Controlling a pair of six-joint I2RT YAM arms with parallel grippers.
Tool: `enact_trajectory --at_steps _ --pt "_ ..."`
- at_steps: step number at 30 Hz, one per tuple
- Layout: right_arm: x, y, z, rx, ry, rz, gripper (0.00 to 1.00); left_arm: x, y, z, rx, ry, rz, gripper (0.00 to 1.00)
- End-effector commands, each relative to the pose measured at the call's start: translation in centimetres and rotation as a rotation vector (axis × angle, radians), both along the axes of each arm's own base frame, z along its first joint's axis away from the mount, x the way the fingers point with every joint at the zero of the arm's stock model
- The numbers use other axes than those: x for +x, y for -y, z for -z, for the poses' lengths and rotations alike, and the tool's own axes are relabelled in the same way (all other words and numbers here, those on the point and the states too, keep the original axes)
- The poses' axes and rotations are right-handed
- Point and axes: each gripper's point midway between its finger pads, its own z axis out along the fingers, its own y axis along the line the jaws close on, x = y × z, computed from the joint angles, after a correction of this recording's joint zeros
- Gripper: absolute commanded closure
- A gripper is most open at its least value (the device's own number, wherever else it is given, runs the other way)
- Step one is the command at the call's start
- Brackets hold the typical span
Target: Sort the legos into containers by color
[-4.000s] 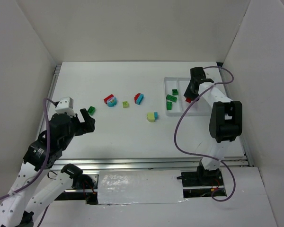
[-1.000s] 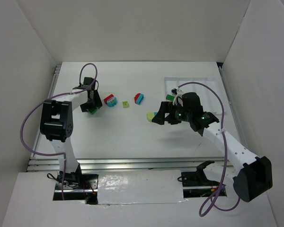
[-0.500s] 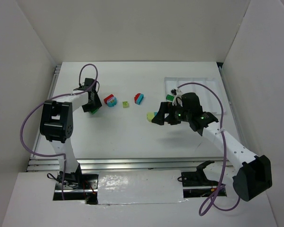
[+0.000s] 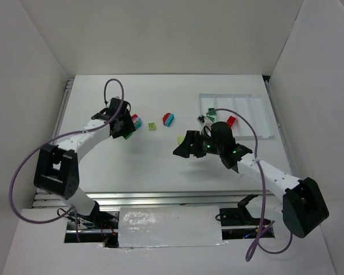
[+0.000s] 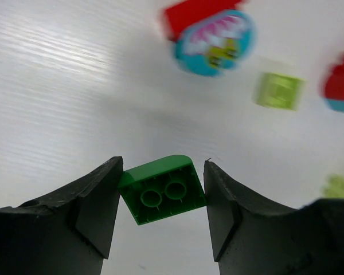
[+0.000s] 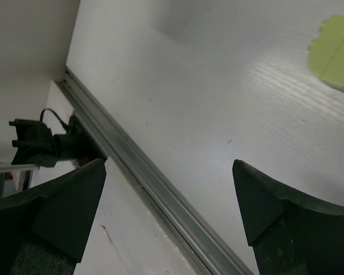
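Observation:
In the left wrist view my left gripper [image 5: 163,197] is shut on a dark green lego [image 5: 163,189], held tilted with its hollow underside facing the camera, above the table. From above, that gripper [image 4: 125,129] sits beside a red-and-teal lego [image 4: 137,120]. A small yellow-green lego [image 4: 152,126] and another red-and-teal one [image 4: 169,118] lie further right. My right gripper [image 4: 180,149] stands open and empty, over a yellow-green lego [image 4: 182,139] that also shows in the right wrist view [image 6: 335,48]. The white tray [image 4: 235,95] of containers holds a red lego [image 4: 231,120] and some green ones [image 4: 209,112].
The table's metal rail [image 6: 160,189] runs along the near edge under my right gripper [image 6: 169,189]. White walls close in the table on three sides. My right arm's cable loops over the tray's near side.
My left gripper has closed on the dark green lego and carried it right, next to the red-and-teal lego. My right arm has shifted left and nearer, and its gripper has opened.

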Motion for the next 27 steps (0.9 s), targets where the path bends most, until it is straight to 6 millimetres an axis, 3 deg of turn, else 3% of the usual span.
enact_trajectory --at_steps 1,2,3,5,6,8,9,13,18,24,26,27 --pt "0.6 -3.7 -3.8 0.210 0.129 -0.006 0.02 -1.3 5.4 -4.8 -0.171 0.123 0.028 1.00" --pt "0.4 -4.1 -3.9 0.230 0.142 -0.003 0.02 -1.9 7.0 -5.5 -0.239 0.136 0.053 1.00" --pt "-0.2 -4.9 -3.4 0.242 0.129 -0.007 0.02 -1.9 9.6 -8.3 -0.366 0.220 0.082 1.00" --pt "0.8 -5.5 -4.0 0.249 0.179 0.054 0.02 -3.7 12.2 -9.0 -0.489 0.225 0.117 1.00" --pt "0.6 -6.0 -4.3 0.254 0.189 0.063 0.02 -5.0 14.2 -10.9 -0.556 0.249 0.138 1.00" --pt "1.2 -6.3 -5.0 0.279 0.238 0.101 0.02 -6.0 15.1 -13.1 -0.583 0.295 0.117 1.00" --pt "1.0 -6.7 -6.0 0.315 0.276 0.095 0.02 -7.1 16.8 -14.3 -0.622 0.300 0.142 1.00" --pt "0.9 -7.2 -6.7 0.332 0.341 0.111 0.04 -8.9 19.2 -16.6 -0.695 0.310 0.147 1.00" --pt "1.9 -6.5 -7.6 0.312 0.396 0.222 0.09 -10.3 21.0 -16.3 -0.726 0.278 0.139 1.00" --pt "1.9 -5.6 -7.4 0.296 0.420 0.286 0.40 -10.6 21.9 -15.6 -0.721 0.255 0.150 1.00" --pt "1.8 -5.3 -7.2 0.299 0.424 0.301 0.86 -10.5 22.0 -15.7 -0.727 0.257 0.154 1.00" --pt "1.9 -5.2 -7.5 0.308 0.430 0.311 0.89 -10.6 22.2 -15.7 -0.732 0.258 0.158 1.00"
